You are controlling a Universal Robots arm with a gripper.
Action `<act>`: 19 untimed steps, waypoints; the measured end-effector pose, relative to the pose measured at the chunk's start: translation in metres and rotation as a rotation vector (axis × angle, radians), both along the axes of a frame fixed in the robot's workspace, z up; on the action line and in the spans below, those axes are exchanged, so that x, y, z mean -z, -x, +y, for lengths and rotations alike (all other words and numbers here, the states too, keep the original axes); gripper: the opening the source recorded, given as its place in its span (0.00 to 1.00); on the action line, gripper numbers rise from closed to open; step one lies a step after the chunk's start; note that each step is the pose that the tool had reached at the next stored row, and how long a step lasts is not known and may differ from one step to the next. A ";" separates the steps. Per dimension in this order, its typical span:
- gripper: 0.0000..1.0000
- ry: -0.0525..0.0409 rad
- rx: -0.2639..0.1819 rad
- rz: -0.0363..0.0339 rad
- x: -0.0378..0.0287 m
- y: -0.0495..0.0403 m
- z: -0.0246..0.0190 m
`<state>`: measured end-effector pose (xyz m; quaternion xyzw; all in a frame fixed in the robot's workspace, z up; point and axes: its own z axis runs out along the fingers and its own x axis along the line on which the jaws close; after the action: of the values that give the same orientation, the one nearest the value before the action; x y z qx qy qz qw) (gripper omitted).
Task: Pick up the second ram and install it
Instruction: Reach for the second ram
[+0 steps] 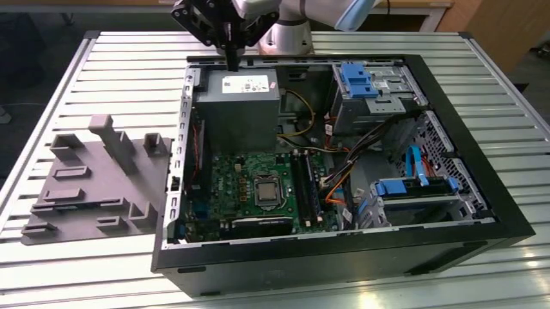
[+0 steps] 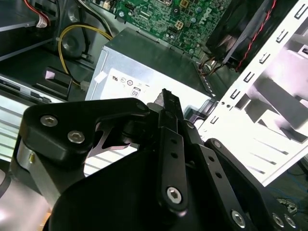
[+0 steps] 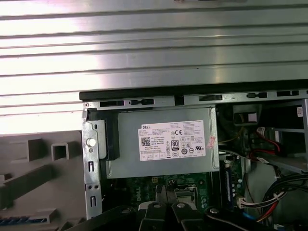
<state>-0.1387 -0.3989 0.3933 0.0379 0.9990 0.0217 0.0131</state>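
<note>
My gripper (image 1: 232, 64) hangs over the far edge of the open computer case (image 1: 447, 212), just above the grey power supply (image 1: 236, 103). Its black fingers (image 2: 166, 98) are pressed together with nothing visible between them. In the first wrist view the gripper (image 3: 168, 185) points down at the power supply (image 3: 163, 144). A thin bluish strip, apparently the second ram (image 3: 21, 221), lies in a slot of the grey moulded fixture (image 1: 94, 187) at the exterior view's left, far from the gripper. The black memory slots (image 1: 303, 180) sit on the green motherboard (image 1: 232, 183).
Blue drive cages (image 1: 361, 80) and loose cables (image 1: 344, 180) crowd the case at the exterior view's right. The fixture's upright posts (image 1: 116, 145) stand beside the case wall. Everything rests on a slatted metal table (image 1: 112, 64). The arm's base (image 1: 284, 38) is behind the case.
</note>
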 end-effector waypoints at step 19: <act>0.11 0.0000 0.000 -0.0003 0.0000 0.0083 0.0000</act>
<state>-0.1470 -0.3990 0.3933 0.0378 0.9990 0.0217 0.0132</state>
